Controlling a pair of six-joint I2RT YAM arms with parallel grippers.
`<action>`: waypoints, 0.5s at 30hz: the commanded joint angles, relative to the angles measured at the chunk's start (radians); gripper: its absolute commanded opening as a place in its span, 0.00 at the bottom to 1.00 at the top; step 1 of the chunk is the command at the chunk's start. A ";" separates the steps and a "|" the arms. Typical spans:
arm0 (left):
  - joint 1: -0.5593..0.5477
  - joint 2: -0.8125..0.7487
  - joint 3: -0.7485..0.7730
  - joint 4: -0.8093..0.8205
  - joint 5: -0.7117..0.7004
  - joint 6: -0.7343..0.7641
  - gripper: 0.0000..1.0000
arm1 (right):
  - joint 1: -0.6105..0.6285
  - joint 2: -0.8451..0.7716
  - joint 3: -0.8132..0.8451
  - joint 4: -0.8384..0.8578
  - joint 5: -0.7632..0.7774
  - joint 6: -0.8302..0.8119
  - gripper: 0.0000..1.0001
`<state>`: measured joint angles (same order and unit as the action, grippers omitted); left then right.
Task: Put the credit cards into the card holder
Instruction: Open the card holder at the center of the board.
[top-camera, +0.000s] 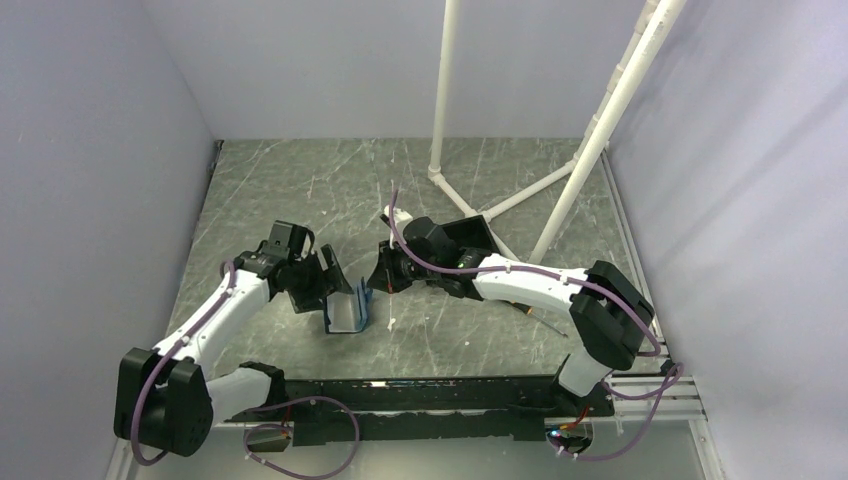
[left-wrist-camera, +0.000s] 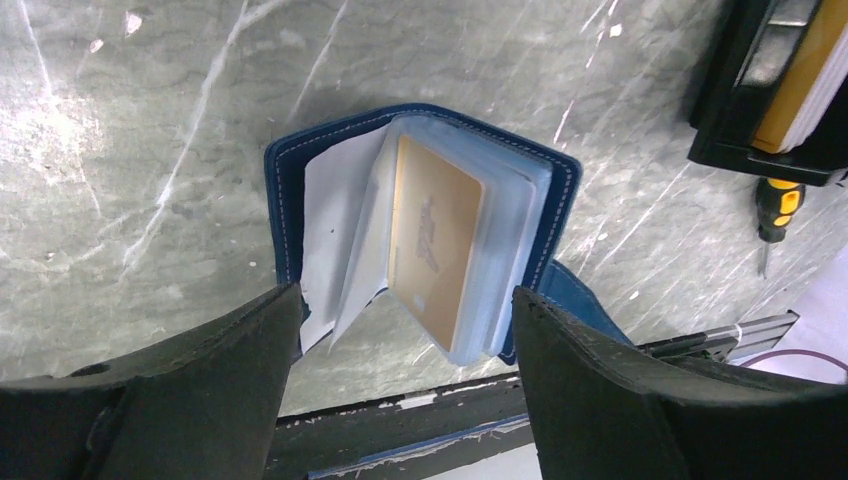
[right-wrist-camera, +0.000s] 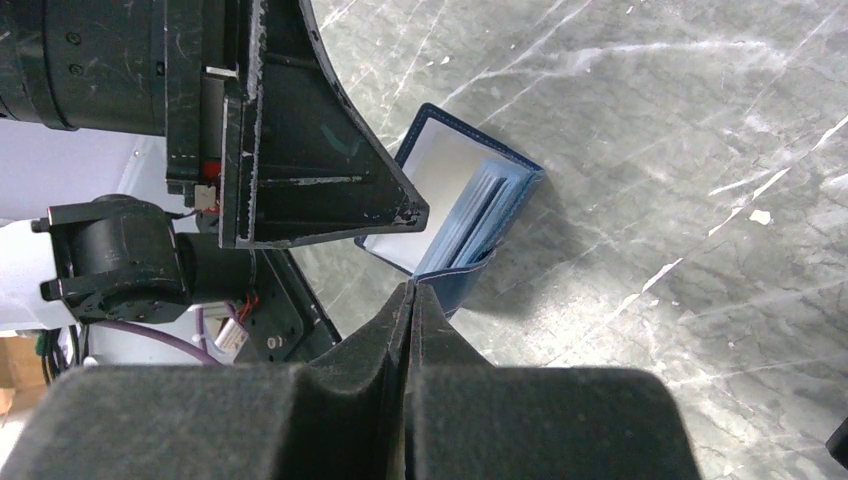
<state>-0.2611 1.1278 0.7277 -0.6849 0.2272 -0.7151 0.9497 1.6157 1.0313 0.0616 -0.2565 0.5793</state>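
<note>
In the top view the card holder (top-camera: 348, 309) rests open on the grey marbled counter (top-camera: 300, 180), near its middle. The left jaws stand over the holder's far end and the right jaws hang just beside it on the other side. From here I cannot tell how either pair stands. A black box (top-camera: 470, 233) sits behind the right wrist.

In the left wrist view the holder's dark-blue cover is spread on the counter and its clear sleeves fan upward. An orange-gold card (left-wrist-camera: 432, 240) sits inside the front sleeve. Whether it is pushed fully home I cannot tell. The left jaws are wide apart, flanking the holder's near end and clamped on nothing. At the upper right the black box shows something orange-yellow and something white inside. These may be more cards, but I cannot tell. A screwdriver (left-wrist-camera: 775, 205) lies just beside the box.

In the right wrist view the right jaws are pressed together on the edge of the holder's blue cover, at the near corner. One finger of the left arm reaches in from the left, over the holder's white inner leaf.

Judged from this, one card is in its sleeve and the left arm is letting go, so the task is only partly done. The next move calls for finding a remaining card and parting a pair of jaws to grip its thin edge. The holder must also be kept open and steady so a free sleeve mouth stays reachable.
</note>
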 joint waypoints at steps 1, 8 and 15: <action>0.003 0.009 -0.014 0.012 0.009 0.016 0.80 | -0.002 -0.011 0.026 0.032 -0.013 0.009 0.00; 0.003 0.026 -0.004 0.027 0.035 0.032 0.89 | 0.006 -0.014 0.039 0.028 -0.016 0.010 0.00; 0.003 0.038 -0.004 0.033 0.053 0.038 0.90 | 0.010 -0.015 0.047 0.029 -0.018 0.008 0.00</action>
<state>-0.2611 1.1553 0.7143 -0.6758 0.2501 -0.6918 0.9527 1.6157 1.0321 0.0612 -0.2642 0.5800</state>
